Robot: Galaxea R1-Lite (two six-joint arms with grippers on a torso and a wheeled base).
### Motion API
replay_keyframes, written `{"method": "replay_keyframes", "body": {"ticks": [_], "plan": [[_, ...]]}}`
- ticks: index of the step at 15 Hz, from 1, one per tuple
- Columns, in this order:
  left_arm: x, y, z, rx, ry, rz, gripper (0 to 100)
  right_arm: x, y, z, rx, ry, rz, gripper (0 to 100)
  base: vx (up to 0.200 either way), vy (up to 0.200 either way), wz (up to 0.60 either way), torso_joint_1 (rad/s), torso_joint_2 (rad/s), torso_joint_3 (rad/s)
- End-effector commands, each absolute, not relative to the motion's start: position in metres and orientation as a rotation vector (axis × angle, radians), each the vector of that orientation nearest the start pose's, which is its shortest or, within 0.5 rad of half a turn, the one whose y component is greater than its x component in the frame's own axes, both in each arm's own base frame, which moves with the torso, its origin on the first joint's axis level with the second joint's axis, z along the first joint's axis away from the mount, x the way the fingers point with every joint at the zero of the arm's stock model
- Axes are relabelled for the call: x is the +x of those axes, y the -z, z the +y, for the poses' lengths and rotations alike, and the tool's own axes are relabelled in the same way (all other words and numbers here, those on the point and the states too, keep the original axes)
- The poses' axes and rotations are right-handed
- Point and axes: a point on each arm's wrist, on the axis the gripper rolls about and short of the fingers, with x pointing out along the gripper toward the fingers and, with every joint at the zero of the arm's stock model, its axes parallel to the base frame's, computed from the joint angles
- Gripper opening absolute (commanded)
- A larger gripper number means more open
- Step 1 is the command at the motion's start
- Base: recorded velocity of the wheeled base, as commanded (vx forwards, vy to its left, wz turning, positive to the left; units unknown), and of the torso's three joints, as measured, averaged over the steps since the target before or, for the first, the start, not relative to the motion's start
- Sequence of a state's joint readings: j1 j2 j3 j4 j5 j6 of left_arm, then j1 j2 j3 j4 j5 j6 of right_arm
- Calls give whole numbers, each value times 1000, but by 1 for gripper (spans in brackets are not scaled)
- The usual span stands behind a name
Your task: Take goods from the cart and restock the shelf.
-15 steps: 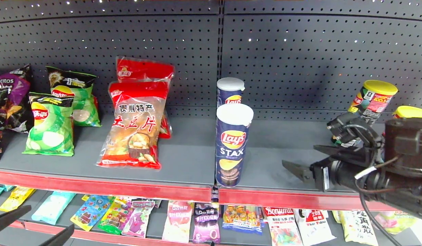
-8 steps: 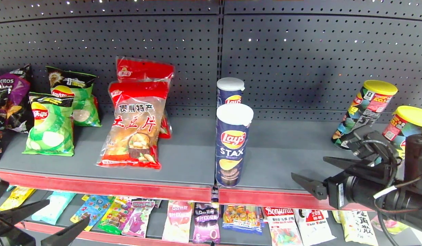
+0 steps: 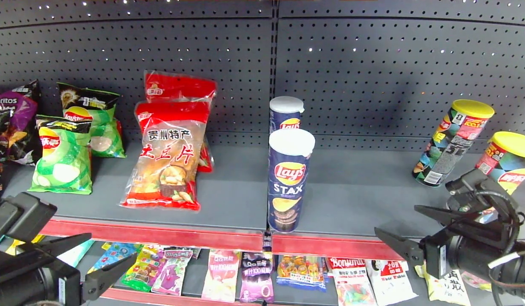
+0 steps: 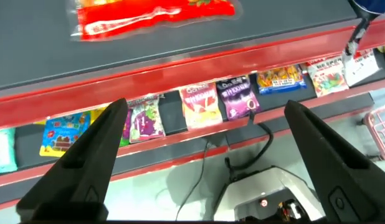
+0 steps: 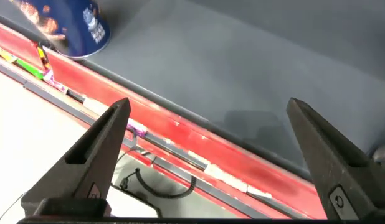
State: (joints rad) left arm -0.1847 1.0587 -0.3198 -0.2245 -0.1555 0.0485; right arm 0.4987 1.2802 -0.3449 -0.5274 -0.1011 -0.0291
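A grey shelf (image 3: 228, 199) with a red front lip is running side to side before a pegboard wall. At nine o'clock a purple bag (image 3: 9, 123) is leaning, with two green bags (image 3: 65, 155) just beside it, one behind the other. Toward ten o'clock two red bags (image 3: 171, 157) are leaning, the front one overlapping the rear. At centre two blue cans (image 3: 289, 178) are standing upright in file. At three o'clock two yellow-lidded cans (image 3: 453, 140) are standing near each other. At six o'clock a lower shelf (image 3: 160, 298) is holding a row of small packets (image 3: 222, 274).
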Motion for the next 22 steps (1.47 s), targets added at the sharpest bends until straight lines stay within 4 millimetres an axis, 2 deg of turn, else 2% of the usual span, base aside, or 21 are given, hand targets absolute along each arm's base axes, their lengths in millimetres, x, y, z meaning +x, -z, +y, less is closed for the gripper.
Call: {"method": "replay_keyframes", "body": {"ticks": [1,5,6,9,11,15,17,22], "plan": [[119,-145,-26,52,347,532,100,163,-153,87,-154,-404,390,100,0,0,0,0,0,0],[89,-125,-21,46,347,538,100,183,-151,103,-171,-421,419,100,0,0,0,0,0,0],[85,-129,-20,46,341,499,100,183,-151,103,-172,-419,422,100,0,0,0,0,0,0],[85,-131,-17,65,268,488,100,184,-144,103,-177,-419,453,100,0,0,0,0,0,0],[90,-136,-18,73,265,480,100,194,-135,110,-184,-418,494,100,0,0,0,0,0,0],[102,-153,-20,72,256,438,100,213,-140,132,-149,-441,483,100,0,0,0,0,0,0],[99,-151,-19,72,256,435,100,221,-141,138,-131,-439,478,100,0,0,0,0,0,0],[95,-157,-18,68,242,394,100,223,-139,139,-134,-432,486,100,0,0,0,0,0,0]]}}
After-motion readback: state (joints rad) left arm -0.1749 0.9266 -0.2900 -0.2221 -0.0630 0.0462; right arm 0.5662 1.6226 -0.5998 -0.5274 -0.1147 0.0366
